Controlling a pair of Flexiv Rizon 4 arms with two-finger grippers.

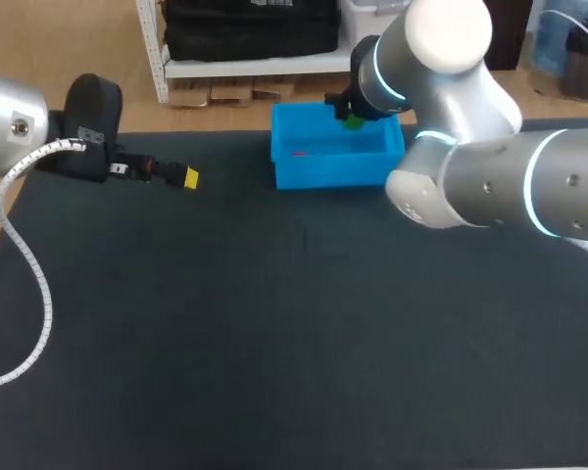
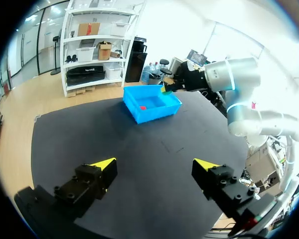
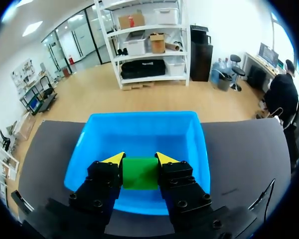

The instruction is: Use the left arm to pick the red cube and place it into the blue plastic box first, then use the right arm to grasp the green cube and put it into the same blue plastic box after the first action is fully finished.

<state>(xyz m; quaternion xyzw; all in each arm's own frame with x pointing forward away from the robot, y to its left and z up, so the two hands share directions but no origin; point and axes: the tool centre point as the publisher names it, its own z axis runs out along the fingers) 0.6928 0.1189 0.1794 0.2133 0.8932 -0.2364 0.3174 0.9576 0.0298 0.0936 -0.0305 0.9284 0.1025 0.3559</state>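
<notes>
The blue plastic box [image 1: 294,168] stands at the table's far edge, and the red cube [image 1: 299,153] lies inside it. My right gripper [image 1: 353,114] hangs over the box's right end, shut on the green cube [image 1: 354,122]. In the right wrist view the green cube [image 3: 139,173] is clamped between both yellow-tipped fingers, above the blue box [image 3: 194,144]. My left gripper [image 1: 188,177] rests open at the far left, nothing in it. The left wrist view shows its gripper [image 2: 154,167] with fingers wide apart over the dark mat, the blue box [image 2: 134,110] with the red cube [image 2: 143,107] far ahead.
The black table mat [image 1: 274,333] spreads wide in front of the box. My right arm's bulky elbow [image 1: 451,176] sits just right of the box, partly covering its corner.
</notes>
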